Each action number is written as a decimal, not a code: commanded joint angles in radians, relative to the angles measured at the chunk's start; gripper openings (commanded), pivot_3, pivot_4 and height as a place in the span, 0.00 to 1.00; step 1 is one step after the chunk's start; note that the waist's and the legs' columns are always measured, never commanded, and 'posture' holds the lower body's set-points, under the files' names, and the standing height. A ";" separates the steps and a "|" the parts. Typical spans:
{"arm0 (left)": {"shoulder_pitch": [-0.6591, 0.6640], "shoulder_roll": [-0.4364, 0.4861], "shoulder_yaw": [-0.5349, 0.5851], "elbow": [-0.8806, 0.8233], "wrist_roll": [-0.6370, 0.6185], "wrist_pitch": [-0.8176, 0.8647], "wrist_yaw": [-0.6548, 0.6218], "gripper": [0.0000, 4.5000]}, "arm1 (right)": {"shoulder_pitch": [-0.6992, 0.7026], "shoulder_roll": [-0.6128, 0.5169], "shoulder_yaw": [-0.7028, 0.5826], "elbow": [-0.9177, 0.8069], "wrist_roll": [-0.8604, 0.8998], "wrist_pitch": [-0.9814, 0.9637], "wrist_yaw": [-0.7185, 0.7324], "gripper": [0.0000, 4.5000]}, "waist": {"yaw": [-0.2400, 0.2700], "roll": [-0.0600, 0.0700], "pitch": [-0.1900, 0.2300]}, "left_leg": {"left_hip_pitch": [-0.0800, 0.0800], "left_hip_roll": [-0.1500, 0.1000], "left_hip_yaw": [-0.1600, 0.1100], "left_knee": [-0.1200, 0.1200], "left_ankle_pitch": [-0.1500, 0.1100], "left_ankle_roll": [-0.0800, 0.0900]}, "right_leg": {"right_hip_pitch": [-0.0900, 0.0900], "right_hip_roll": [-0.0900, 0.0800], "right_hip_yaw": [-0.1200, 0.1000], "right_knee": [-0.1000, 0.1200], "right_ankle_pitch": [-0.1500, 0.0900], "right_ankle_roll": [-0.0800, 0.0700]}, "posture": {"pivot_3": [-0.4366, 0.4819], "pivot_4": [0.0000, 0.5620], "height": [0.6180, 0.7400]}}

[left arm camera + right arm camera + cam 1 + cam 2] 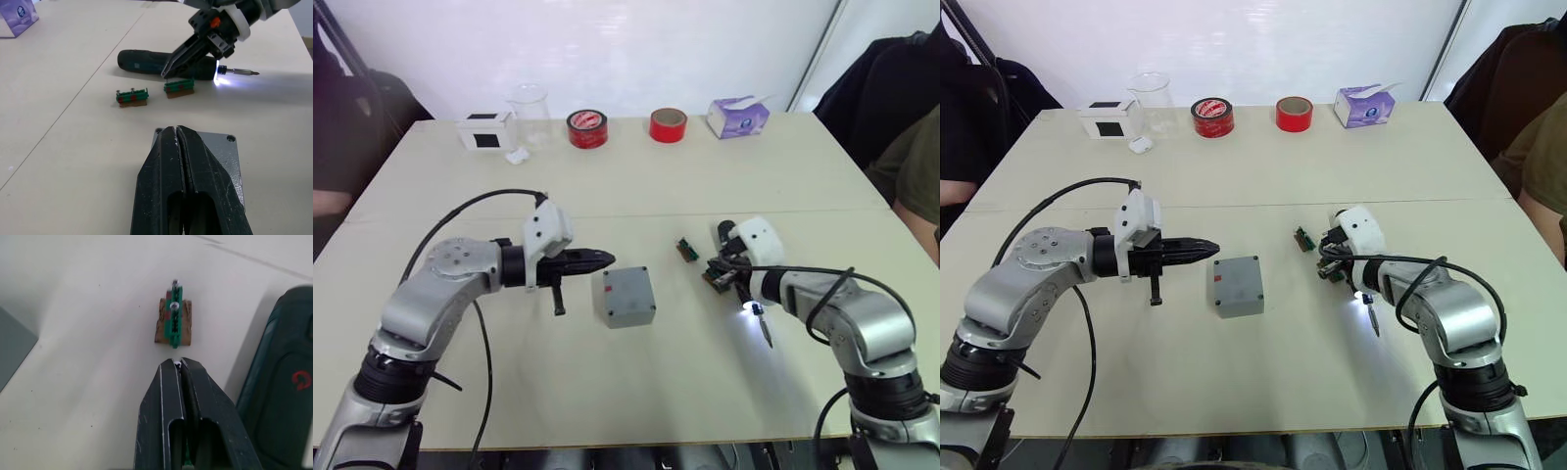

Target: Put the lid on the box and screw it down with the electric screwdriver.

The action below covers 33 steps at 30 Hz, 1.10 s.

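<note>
The grey box (625, 296) sits mid-table with a small red mark (1219, 284) on it. The flat lid (222, 156) with corner screw holes appears to lie on top of it. My left gripper (609, 258) is shut and empty, its tip just over the box's left far edge. The dark electric screwdriver (146, 59) lies on the table to the right, its tip light (747, 306) on and its bit (242, 73) pointing toward me. My right gripper (165, 73) is shut beside the screwdriver, its tip close to a small green terminal block (173, 320).
A second green block (684, 250) lies between box and screwdriver. Along the far edge stand a white box with a black panel (486, 131), a clear beaker (529, 110), two red tape rolls (587, 128) and a tissue pack (738, 116). A person (918, 166) sits at right.
</note>
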 commanded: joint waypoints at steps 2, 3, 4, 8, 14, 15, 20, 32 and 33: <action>0.000 0.013 0.001 -0.019 0.003 -0.016 -0.013 0.00 | -0.076 -0.028 -0.030 -0.082 0.078 0.025 0.070 0.01 | -0.001 0.000 0.000 | 0.000 0.000 0.000 0.000 0.000 0.000 | 0.000 0.000 0.000 0.000 0.000 0.000 | 0.48 0.27 1.00; 0.001 0.017 0.000 -0.016 0.007 -0.019 -0.016 0.00 | -0.094 -0.025 -0.019 -0.092 0.098 0.036 0.086 0.01 | -0.001 0.000 0.000 | 0.000 0.000 0.000 0.000 0.000 0.000 | 0.000 0.000 0.000 0.000 0.000 0.000 | 0.48 0.27 1.00; 0.002 0.019 0.000 -0.014 0.011 -0.021 -0.019 0.00 | -0.105 -0.022 -0.012 -0.097 0.111 0.043 0.093 0.01 | 0.000 0.000 0.000 | 0.000 0.000 0.000 0.000 0.000 0.000 | 0.000 0.000 0.000 0.000 0.000 0.000 | 0.48 0.27 1.00; 0.011 0.028 0.010 -0.009 0.013 -0.024 -0.028 0.00 | -0.156 0.001 0.048 -0.106 0.134 0.035 0.114 0.01 | 0.000 0.000 0.000 | 0.000 0.000 0.000 0.000 0.000 0.000 | 0.000 0.000 0.000 0.000 0.000 0.000 | 0.48 0.27 1.00; 0.018 0.024 0.015 -0.021 0.017 -0.015 -0.014 0.00 | -0.187 0.013 0.122 -0.096 0.150 0.016 0.146 0.01 | 0.001 0.000 0.000 | 0.000 0.000 0.000 0.000 0.000 0.000 | 0.000 -0.001 0.000 0.000 0.000 0.000 | 0.48 0.27 1.00; 0.022 0.024 0.016 -0.027 0.016 -0.013 -0.012 0.00 | -0.193 0.014 0.132 -0.092 0.149 0.012 0.148 0.01 | 0.001 0.000 0.000 | 0.000 0.000 0.000 0.000 0.000 0.000 | 0.000 -0.001 0.000 0.000 0.000 0.000 | 0.48 0.27 1.00; 0.031 0.022 0.018 -0.042 0.012 -0.004 0.002 0.00 | -0.223 0.032 0.184 -0.064 0.139 -0.008 0.160 0.01 | -0.001 0.000 0.000 | 0.000 0.000 0.000 0.000 0.000 0.000 | 0.000 -0.001 0.000 0.000 0.000 0.000 | 0.48 0.27 1.00; 0.048 0.029 0.027 -0.068 0.000 0.011 0.019 0.00 | -0.248 0.043 0.255 0.005 0.104 -0.067 0.183 0.01 | -0.001 0.000 0.000 | 0.000 0.000 0.000 0.000 0.000 0.000 | 0.000 -0.002 0.000 0.000 0.000 0.000 | 0.48 0.27 1.00; 0.049 0.030 0.028 -0.070 -0.001 0.012 0.021 0.00 | -0.248 0.042 0.257 0.009 0.102 -0.070 0.185 0.01 | -0.001 0.000 0.000 | 0.000 0.000 0.000 0.000 0.000 0.000 | 0.000 -0.002 0.000 0.000 0.000 0.000 | 0.48 0.27 1.00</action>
